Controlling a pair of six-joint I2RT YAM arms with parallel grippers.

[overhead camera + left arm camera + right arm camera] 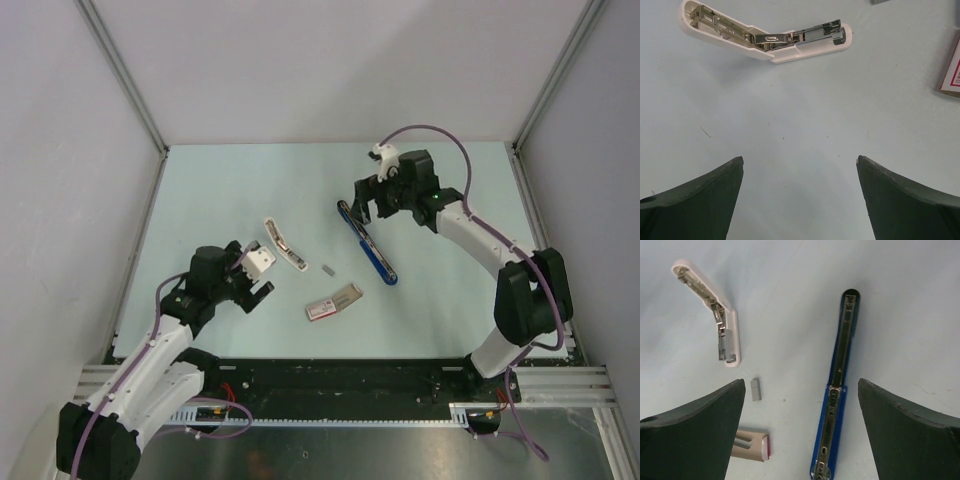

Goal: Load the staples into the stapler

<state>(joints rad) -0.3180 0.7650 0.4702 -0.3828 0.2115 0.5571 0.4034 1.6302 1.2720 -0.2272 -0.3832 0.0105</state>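
The blue stapler [366, 243] lies opened out flat on the table, its metal channel facing up; it also shows in the right wrist view [837, 390]. A short silvery strip of staples [328, 268] lies loose left of it, also in the right wrist view [756, 389]. The pink-and-white staple box [322, 310] lies nearer the front with its tray slid out [752, 445]. My right gripper [370, 212] [801, 385] is open and empty above the stapler's far end. My left gripper [256, 276] [800, 165] is open and empty, over bare table.
A white stapler [284, 245] lies opened, bent at its hinge, just ahead of my left gripper [765, 37] and left of the staple strip [715, 315]. Walls close the table on the left, right and back.
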